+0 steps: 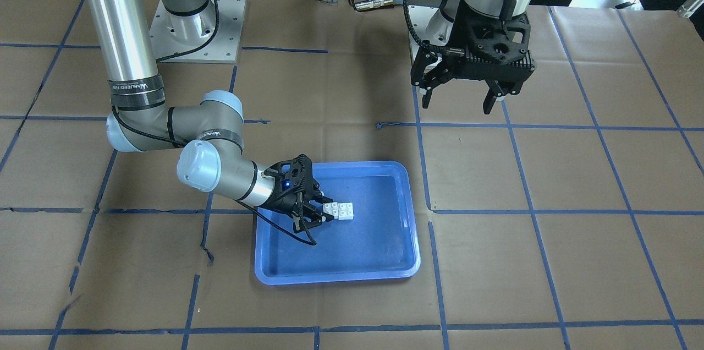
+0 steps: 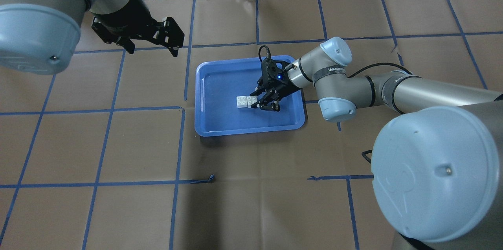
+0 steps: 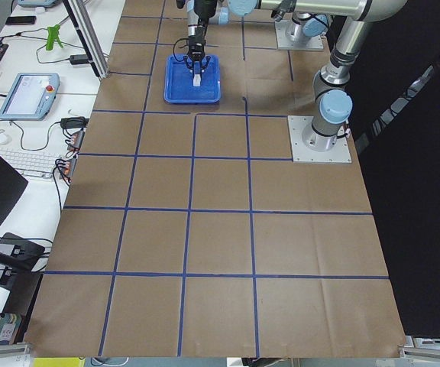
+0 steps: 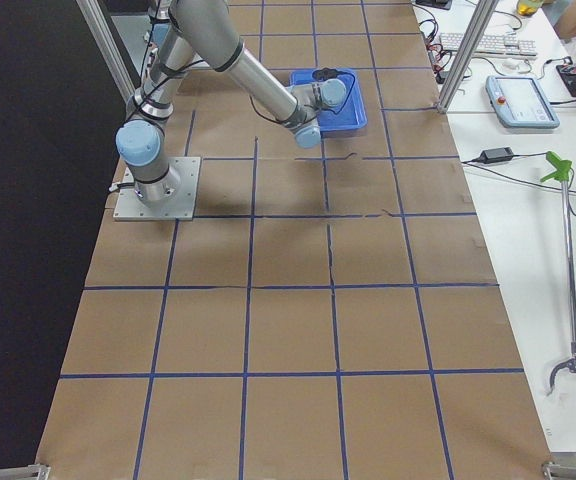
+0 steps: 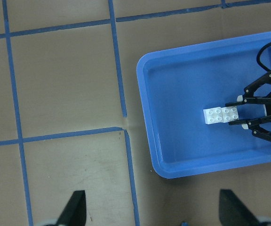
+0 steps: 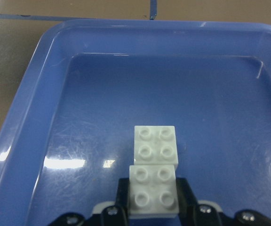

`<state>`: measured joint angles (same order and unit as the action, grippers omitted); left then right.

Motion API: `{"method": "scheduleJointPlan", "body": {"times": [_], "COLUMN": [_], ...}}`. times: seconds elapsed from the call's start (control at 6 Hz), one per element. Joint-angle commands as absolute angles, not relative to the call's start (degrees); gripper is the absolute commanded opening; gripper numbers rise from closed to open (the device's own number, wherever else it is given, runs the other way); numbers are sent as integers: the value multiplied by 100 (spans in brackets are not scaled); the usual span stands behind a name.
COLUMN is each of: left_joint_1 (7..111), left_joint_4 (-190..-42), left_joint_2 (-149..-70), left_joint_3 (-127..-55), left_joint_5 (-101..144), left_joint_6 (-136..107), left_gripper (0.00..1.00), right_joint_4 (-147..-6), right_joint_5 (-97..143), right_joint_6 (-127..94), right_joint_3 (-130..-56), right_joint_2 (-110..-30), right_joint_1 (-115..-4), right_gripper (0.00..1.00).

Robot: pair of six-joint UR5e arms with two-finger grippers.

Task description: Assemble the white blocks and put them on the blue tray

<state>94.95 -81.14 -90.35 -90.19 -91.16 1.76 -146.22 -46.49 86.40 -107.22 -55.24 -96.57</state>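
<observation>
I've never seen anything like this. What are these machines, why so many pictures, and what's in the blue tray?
These are two robot arms at a paper-covered table, each ending in a two-finger gripper. Six cameras catch one instant: one facing the robot, one over its shoulders, one at each table end, one on each wrist. The blue tray holds two small studded white blocks, touching. The right gripper reaches in, fingers closed on the block nearer it. The left gripper hangs open and empty above the table, away from the tray.
</observation>
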Motion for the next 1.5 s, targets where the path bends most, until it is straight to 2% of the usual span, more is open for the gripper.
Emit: {"method": "scheduleJointPlan", "body": {"times": [0.0, 1.0, 1.33], "left_joint_1": [9492, 9299, 9290], "left_joint_4": [-8112, -8130, -8130], "left_joint_2": [-9035, -8974, -8974], "left_joint_3": [-9009, -9000, -9000], "left_joint_5": [-9114, -9123, -9123], "left_joint_6": [176, 185, 176], "left_gripper": [99, 99, 99], "right_joint_4": [-14616, -14730, -14722], "right_joint_5": [-4641, -4649, -4641], "right_joint_6": [8640, 8561, 8552], "right_joint_3": [-10723, -10714, -10705], "right_joint_2": [-5520, -5493, -5493], "right_joint_1": [-9659, -9659, -9659], "right_gripper": [23, 24, 36]}}
